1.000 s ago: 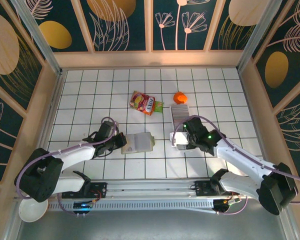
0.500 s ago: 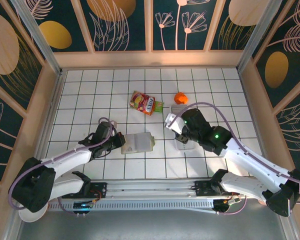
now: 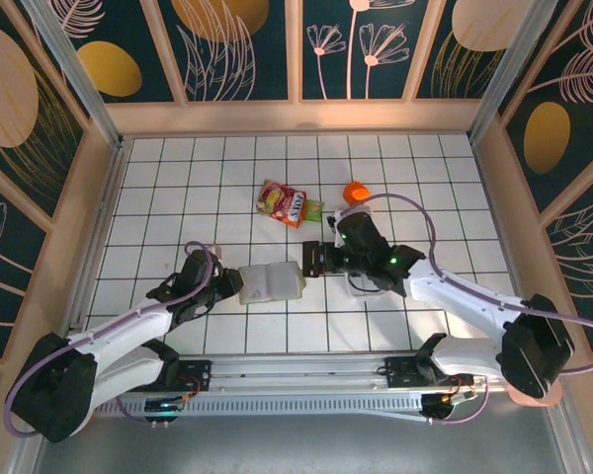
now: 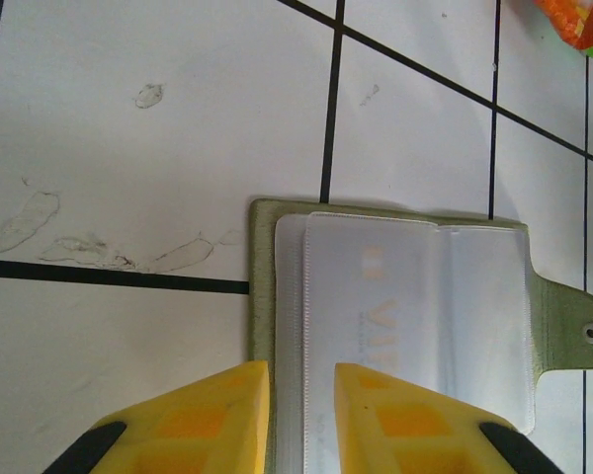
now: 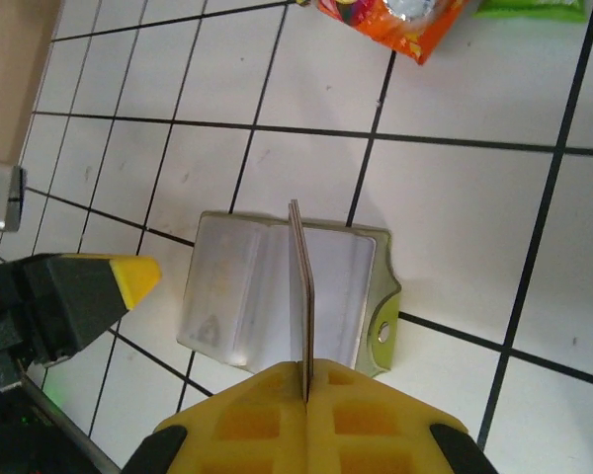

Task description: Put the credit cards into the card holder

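Holder: card holder point(image 3: 273, 280) lies open on the counter point(image 3: 178, 197), clear sleeves up, snap tab point(image 5: 383, 333) toward the right arm.
Left end effector: left end effector point(image 4: 301, 415) straddles the holder's near edge, jaws slightly apart with a gap showing; it looks placed to pin the holder flat, though I cannot tell if it touches.
Right end effector: right end effector point(image 5: 306, 415) is clamped on one card point(image 5: 302, 296), held on edge above the open holder, probably so the thin edge can slide into a sleeve.
Stack: remaining cards' tray point(image 3: 361, 286) sits under the right arm, mostly hidden.
Clutter: snack packet point(image 3: 289, 203) and orange thing point(image 3: 355, 192) lie farther back, out of the way.
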`<action>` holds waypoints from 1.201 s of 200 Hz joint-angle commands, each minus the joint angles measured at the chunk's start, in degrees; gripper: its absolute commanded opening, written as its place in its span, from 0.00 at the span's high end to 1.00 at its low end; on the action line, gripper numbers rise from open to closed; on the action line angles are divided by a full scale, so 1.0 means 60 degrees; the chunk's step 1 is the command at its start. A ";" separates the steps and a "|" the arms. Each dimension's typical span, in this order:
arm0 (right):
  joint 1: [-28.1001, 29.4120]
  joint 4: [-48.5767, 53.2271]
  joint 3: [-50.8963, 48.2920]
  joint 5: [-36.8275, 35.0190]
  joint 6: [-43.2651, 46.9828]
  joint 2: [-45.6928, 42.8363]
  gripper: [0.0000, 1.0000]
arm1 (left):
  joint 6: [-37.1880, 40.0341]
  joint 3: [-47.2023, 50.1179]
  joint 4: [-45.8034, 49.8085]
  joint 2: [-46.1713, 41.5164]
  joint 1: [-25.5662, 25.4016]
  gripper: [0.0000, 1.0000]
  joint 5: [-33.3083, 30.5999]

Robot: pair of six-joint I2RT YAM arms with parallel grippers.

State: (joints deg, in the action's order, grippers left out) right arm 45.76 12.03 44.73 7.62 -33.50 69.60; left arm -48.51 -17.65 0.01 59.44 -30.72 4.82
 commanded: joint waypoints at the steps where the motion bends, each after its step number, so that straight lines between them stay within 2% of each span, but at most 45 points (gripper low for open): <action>1: 0.0137 0.0734 0.1016 -0.1205 -0.0051 0.0214 1.00 | -0.0141 0.0056 -0.0088 -0.0065 -0.0034 0.77 -0.0217; 28: 0.0141 0.2993 0.2276 -0.3361 0.3214 0.0273 1.00 | -0.0016 -0.0042 -0.0094 0.0079 -0.0036 0.78 -0.0121; 47: 0.0126 0.4393 0.2706 -0.3887 0.5765 0.0342 1.00 | 0.0122 -0.0127 -0.0095 0.0114 -0.0034 0.80 -0.0053; 56: -0.0036 0.4939 0.2762 -0.4295 0.6290 0.0364 1.00 | 0.0137 -0.0134 -0.0133 0.0087 -0.0036 0.81 -0.0059; 67: -0.0531 0.5738 0.3005 -0.4613 0.6171 0.0556 1.00 | 0.0146 -0.0145 -0.0159 0.0047 -0.0036 0.82 -0.0071; 76: -0.0979 0.6340 0.3250 -0.4276 0.5854 0.0778 1.00 | 0.0156 -0.0142 -0.0185 0.0014 -0.0040 0.82 -0.0079; 88: -0.1100 0.6752 0.3406 -0.3433 0.6319 0.0903 1.00 | 0.0168 -0.0113 -0.0243 -0.0017 -0.0036 0.82 -0.0090; 104: -0.0853 0.6778 0.3540 -0.3760 0.7348 0.0902 1.00 | 0.0213 -0.0076 -0.0349 -0.0006 -0.0036 0.83 -0.0052; 115: -0.0793 0.6380 0.3575 -0.4048 0.8607 0.0743 1.00 | 0.0246 -0.0112 -0.0393 0.0032 -0.0037 0.84 0.0036; 143: -0.0990 0.5388 0.2653 -0.3073 1.2685 -0.0197 1.00 | 0.0433 -0.0257 -0.0461 0.0155 -0.0033 0.85 0.0207; 155: -0.1311 0.5304 0.2405 -0.2495 1.3708 -0.0224 1.00 | 0.0490 -0.0295 -0.0526 0.0186 -0.0037 0.85 0.0236; 171: -0.1476 0.6130 0.2378 -0.1579 1.4721 0.0032 1.00 | 0.0497 -0.0332 -0.0609 0.0215 -0.0040 0.86 0.0277; 189: -0.1335 0.6786 0.2253 -0.1215 1.5237 0.0309 1.00 | 0.0530 -0.0329 -0.0719 0.0193 -0.0036 0.86 0.0407; 240: -0.1415 0.6208 0.1501 -0.1659 1.5681 0.0846 1.00 | 0.0624 -0.0266 -0.0789 0.0091 -0.0033 0.87 0.0437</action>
State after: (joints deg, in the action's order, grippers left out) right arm 37.58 48.90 55.77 -2.04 53.41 73.65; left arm -46.04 -18.22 -3.27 60.42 -30.72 6.24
